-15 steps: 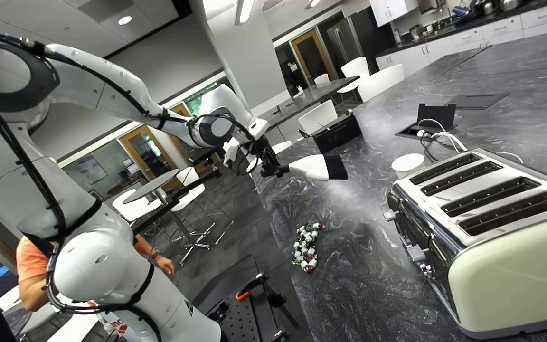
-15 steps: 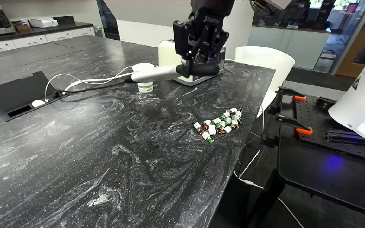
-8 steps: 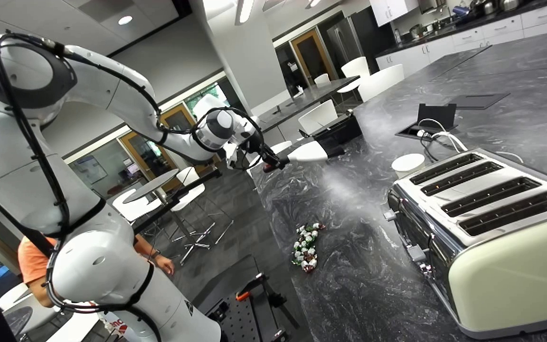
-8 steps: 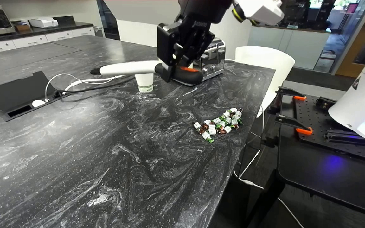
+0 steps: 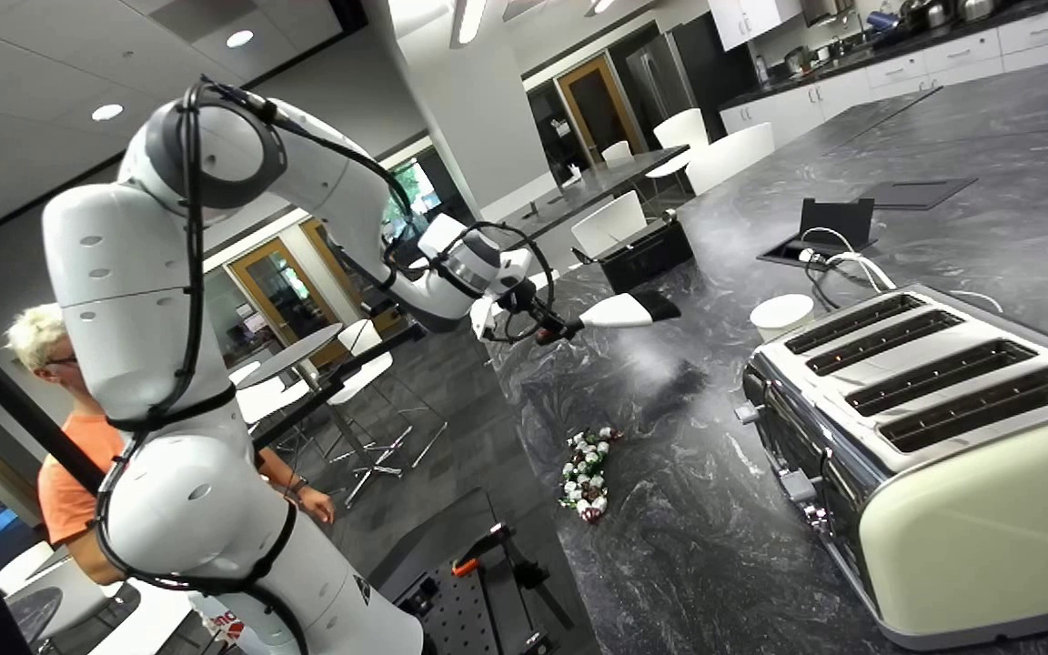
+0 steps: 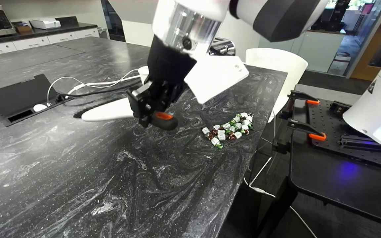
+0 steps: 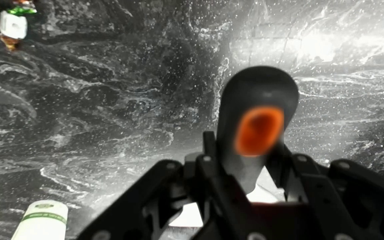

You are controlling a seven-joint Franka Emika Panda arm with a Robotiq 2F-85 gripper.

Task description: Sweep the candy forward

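Note:
The candy is a loose cluster of small white, green and brown wrapped pieces on the dark marbled counter, near its edge, in both exterior views (image 5: 586, 475) (image 6: 231, 128). A few pieces show at the top left of the wrist view (image 7: 13, 25). My gripper (image 5: 560, 331) is shut on the black, orange-marked handle of a white brush (image 5: 617, 311). The gripper (image 6: 149, 114) and brush (image 6: 109, 110) are left of the candy, apart from it, seemingly above the counter. The wrist view shows the handle (image 7: 260, 86) between the fingers (image 7: 245, 150). The brush head is mostly hidden there.
A four-slot toaster (image 5: 970, 537) and a paper cup (image 5: 780, 315) stand on the counter. The cup also shows in the wrist view (image 7: 42, 221). An open outlet box (image 6: 18, 96) with cables lies farther left. A black box (image 5: 647, 259) sits at the counter's edge.
My gripper and brush have swung left and toward the camera in an exterior view, away from the toaster. The arm's elbow has shifted. The brush stays held and the candy has not moved.

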